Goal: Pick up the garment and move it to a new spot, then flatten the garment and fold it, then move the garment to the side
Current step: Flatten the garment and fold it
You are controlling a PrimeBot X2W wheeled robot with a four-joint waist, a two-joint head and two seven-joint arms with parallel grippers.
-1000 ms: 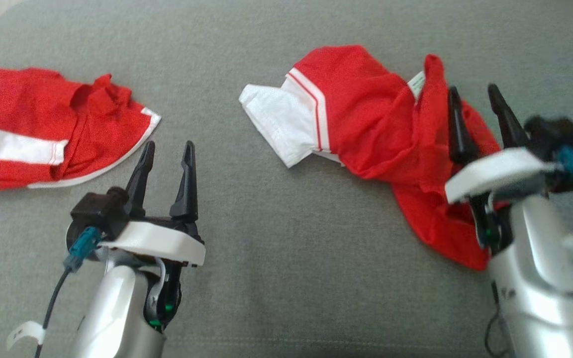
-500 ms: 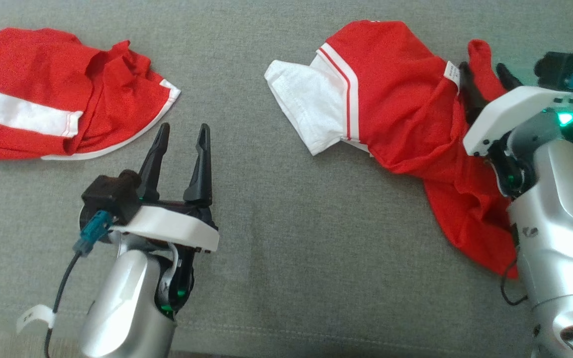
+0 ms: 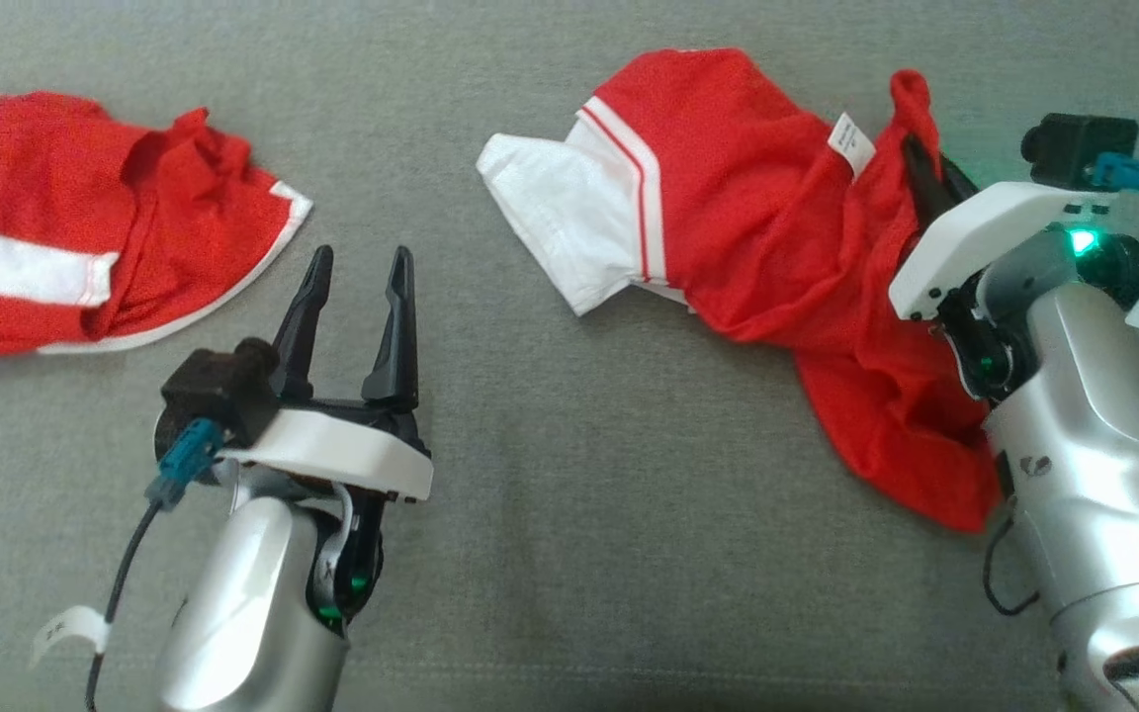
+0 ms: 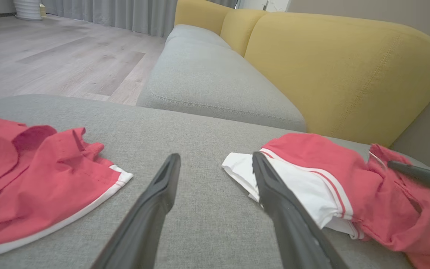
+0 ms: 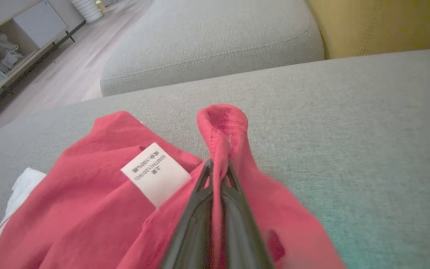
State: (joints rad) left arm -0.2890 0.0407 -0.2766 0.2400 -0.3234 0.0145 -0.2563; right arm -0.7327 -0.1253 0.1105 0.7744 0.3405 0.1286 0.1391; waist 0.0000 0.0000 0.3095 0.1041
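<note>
A crumpled red garment (image 3: 747,208) with a white sleeve and a white label lies on the grey cushion at the right, also seen in the left wrist view (image 4: 334,179). My right gripper (image 3: 923,168) is shut on a raised fold at its right edge. The right wrist view shows red cloth (image 5: 106,194) pinched between the closed fingers, the right gripper (image 5: 218,167) just beside the label. My left gripper (image 3: 357,272) hovers open over bare cushion, left of the garment, with nothing between its fingers (image 4: 155,198).
A second red garment with white bands (image 3: 85,237) lies at the far left (image 4: 32,179). The grey cushion (image 3: 569,475) ends in a front seam near the bottom. Beyond are another grey seat (image 4: 207,74), a yellow backrest (image 4: 342,71) and wooden floor (image 4: 50,56).
My right gripper's fingers, spread over the garment a second ago, have closed on a fold of red cloth. The head camera has shifted. The left gripper holds its pose.
</note>
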